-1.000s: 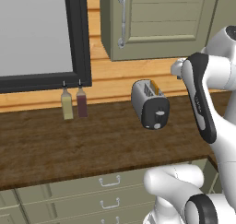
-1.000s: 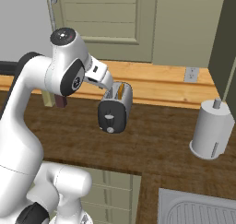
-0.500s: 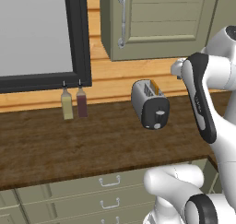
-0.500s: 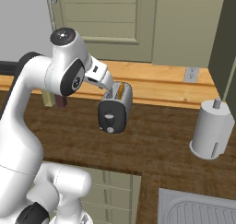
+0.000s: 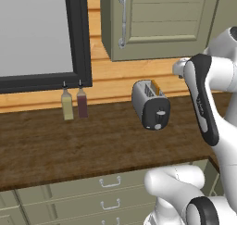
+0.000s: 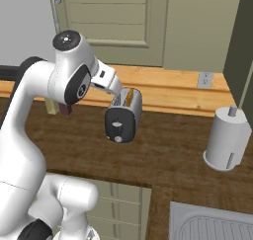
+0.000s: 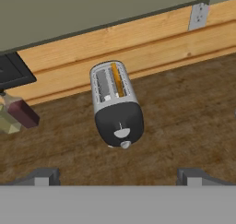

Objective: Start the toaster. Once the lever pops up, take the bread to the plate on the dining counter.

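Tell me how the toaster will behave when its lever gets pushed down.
The toaster looks small and rounded, so it may slide on the smooth wood counter. Its lever sits on the end face, so an off-centre push could probably twist it.

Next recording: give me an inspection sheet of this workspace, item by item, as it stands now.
Surface: dark wood-grain worktop over sage-green drawer cabinets.
Job's things: small silver-grey toaster with black end face stands on the worktop; a golden-tan bread slice sits in one slot.
Clutter: two small bottles, one yellowish, one dark red, at the wall; white paper-towel roll on a holder; sink corner.
Grippers: gripper open, above the worktop short of the toaster, holding nothing.
Cables: nothing seen.
Surroundings: wall outlet, upper cabinet door with metal handle, black-framed window.
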You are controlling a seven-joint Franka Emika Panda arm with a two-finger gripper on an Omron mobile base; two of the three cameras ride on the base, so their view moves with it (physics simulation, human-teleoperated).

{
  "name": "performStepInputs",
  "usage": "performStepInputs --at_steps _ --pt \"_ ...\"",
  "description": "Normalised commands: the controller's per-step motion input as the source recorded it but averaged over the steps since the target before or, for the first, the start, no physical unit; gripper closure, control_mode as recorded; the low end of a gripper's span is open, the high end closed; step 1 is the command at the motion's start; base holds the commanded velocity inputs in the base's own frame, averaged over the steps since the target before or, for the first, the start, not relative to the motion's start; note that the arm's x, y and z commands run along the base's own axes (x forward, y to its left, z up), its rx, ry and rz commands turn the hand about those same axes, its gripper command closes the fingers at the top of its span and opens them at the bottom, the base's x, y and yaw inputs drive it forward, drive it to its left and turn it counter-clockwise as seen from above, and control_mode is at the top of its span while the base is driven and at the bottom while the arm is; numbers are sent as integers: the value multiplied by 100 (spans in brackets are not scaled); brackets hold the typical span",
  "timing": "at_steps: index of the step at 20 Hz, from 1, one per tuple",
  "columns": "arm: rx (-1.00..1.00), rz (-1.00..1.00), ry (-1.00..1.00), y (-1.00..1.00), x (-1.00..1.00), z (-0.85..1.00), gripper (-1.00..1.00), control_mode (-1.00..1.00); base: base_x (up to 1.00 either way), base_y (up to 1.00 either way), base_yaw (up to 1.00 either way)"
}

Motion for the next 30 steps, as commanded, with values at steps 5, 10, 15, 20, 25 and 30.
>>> performStepInputs --at_steps 5,10,15,20,25,30 --pt "0 0 -28 -18 -16 -9 -100 -100 0 0 0" --pt "1 0 -12 -21 -4 -22 -100 -100 0 0 0" --pt "0 0 0 -4 1 -20 -100 -100 0 0 0" --pt "0 0 13 0 22 -17 -100 -100 0 0 0" --pt "0 0 16 0 36 -17 -100 -100 0 0 0" --pt "0 0 7 0 34 -28 -100 -100 0 0 0"
